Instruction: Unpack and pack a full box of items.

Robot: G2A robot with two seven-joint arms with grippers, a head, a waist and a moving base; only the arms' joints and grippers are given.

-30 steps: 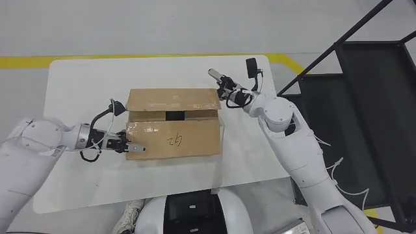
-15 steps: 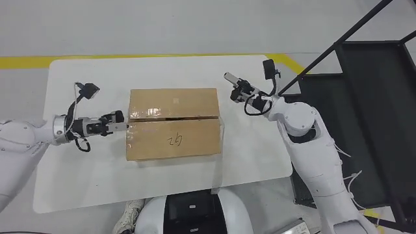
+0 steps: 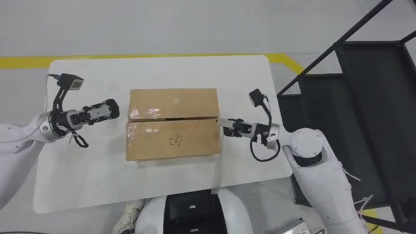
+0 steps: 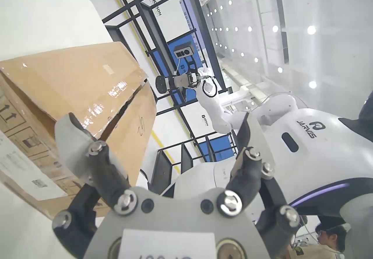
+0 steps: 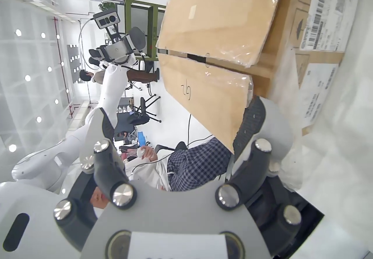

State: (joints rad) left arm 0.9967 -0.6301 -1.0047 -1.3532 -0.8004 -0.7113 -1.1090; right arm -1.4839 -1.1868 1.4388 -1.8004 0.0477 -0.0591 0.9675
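A brown cardboard box (image 3: 172, 123) sits mid-table with its two top flaps folded down and a thin slit between them. My left gripper (image 3: 110, 109) hovers open, a short gap off the box's left side; in the left wrist view the box (image 4: 72, 79) lies beyond the open gripper (image 4: 160, 137). My right gripper (image 3: 227, 129) is open at the box's right side, level with the near flap. In the right wrist view one fingertip (image 5: 253, 117) stands right by the near flap's corner (image 5: 242, 88); whether they touch is unclear.
The white table (image 3: 84, 175) has free room on all sides of the box. A black metal stair frame (image 3: 351, 91) stands close to the table's right edge, behind my right arm.
My left gripper has pulled back leftward from the box's left side. My right gripper has swung from the box's far right corner down to its right side. The flaps now lie flatter.
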